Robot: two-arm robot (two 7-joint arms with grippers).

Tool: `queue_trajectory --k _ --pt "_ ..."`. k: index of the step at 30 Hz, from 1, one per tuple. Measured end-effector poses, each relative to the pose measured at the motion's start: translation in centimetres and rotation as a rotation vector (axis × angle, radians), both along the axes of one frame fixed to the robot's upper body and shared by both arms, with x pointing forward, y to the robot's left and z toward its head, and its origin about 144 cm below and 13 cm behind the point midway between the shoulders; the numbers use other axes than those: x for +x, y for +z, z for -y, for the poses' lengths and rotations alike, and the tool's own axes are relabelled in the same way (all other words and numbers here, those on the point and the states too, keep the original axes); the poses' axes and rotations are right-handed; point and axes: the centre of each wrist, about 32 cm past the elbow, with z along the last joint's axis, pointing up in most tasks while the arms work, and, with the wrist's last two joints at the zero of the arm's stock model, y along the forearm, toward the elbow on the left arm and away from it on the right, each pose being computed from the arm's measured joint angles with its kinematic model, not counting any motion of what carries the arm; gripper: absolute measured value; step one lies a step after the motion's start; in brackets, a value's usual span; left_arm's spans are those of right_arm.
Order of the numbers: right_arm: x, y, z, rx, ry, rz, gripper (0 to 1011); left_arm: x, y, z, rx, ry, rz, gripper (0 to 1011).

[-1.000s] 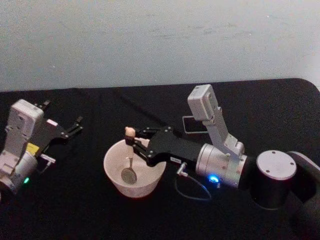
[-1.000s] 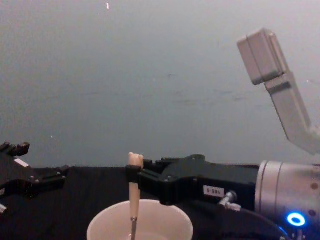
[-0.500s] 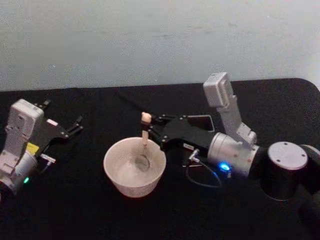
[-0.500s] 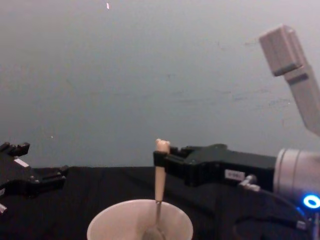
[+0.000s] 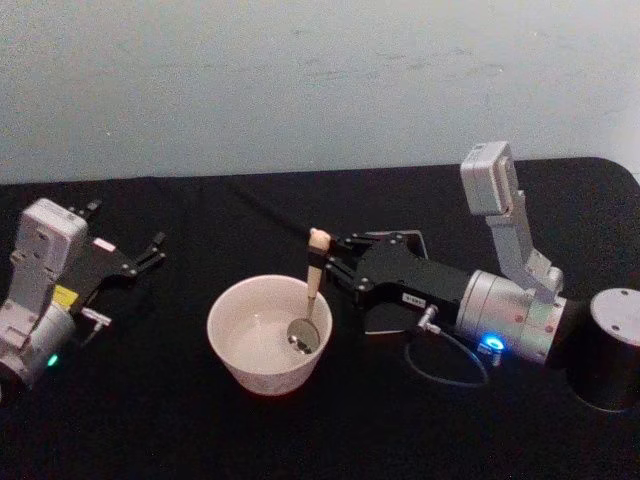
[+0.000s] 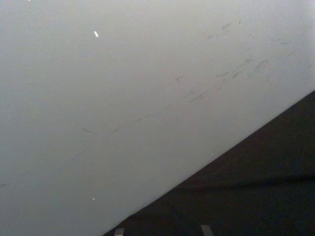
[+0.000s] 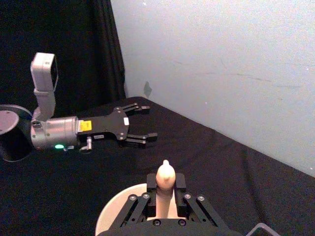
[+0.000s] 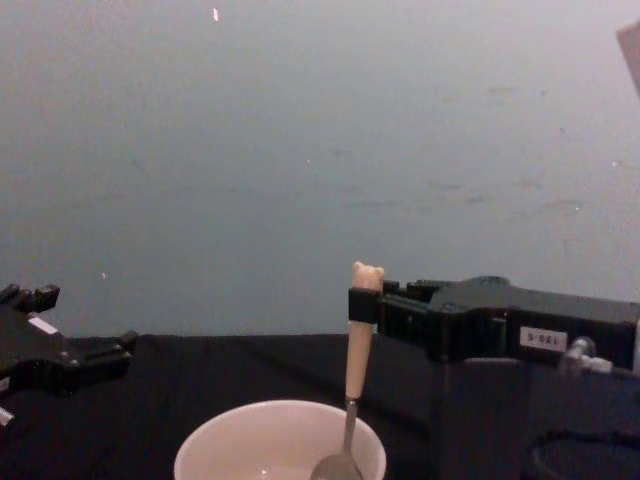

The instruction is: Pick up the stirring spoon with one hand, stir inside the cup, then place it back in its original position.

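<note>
head view, left to right: my left gripper (image 5: 127,224) was held still above the black cloth-covered table (image 5: 150,420) at the far left. its two black fingers were spread wide with nothing between them, and a green light glowed on its arm. the right wrist view showed the same spread fingers (image 7: 149,123) from across the table, well apart from the cup.

near the middle stood the wide round white cup (image 5: 262,375). the small spoon with the shiny metal bowl and beige bear-topped handle (image 5: 312,285) stood in it. the spoon's bowl was down inside the cup, close to the right-hand wall, and the handle rose almost upright above the rim. i couldn't tell whether the bowl touched the bottom.

my right gripper (image 5: 330,262) reached in from the right and pinched the beige handle just under the bear head. the chest view showed that grip (image 8: 362,305) from the side, with the spoon (image 8: 356,340) dropping into the cup (image 8: 200,455).

just right of the cup, under the right gripper's black body, stood the dark grey square-sided holder box (image 5: 385,320). further right, a blue light shone on the silver wrist.
</note>
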Motion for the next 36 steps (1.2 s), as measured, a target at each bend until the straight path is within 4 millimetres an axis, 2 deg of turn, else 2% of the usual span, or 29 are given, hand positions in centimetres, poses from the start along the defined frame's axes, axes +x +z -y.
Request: queue_trajectory --k 14,22,30,36 --pt "0.3 1.0 -0.2 0.073 -0.061 -0.015 215 0.0 0.0 0.0 0.0 0.0 0.0 1001" --pt "1.3 2.7 0.0 0.174 -0.134 -0.021 215 0.0 0.0 0.0 0.0 0.0 0.0 1001" --pt "1.9 4.1 1.4 0.255 -0.192 -0.016 215 0.0 0.0 0.0 0.0 0.0 0.0 1001" --pt "1.6 4.6 3.5 0.28 -0.2 -0.023 215 0.0 0.0 0.0 0.0 0.0 0.0 1001"
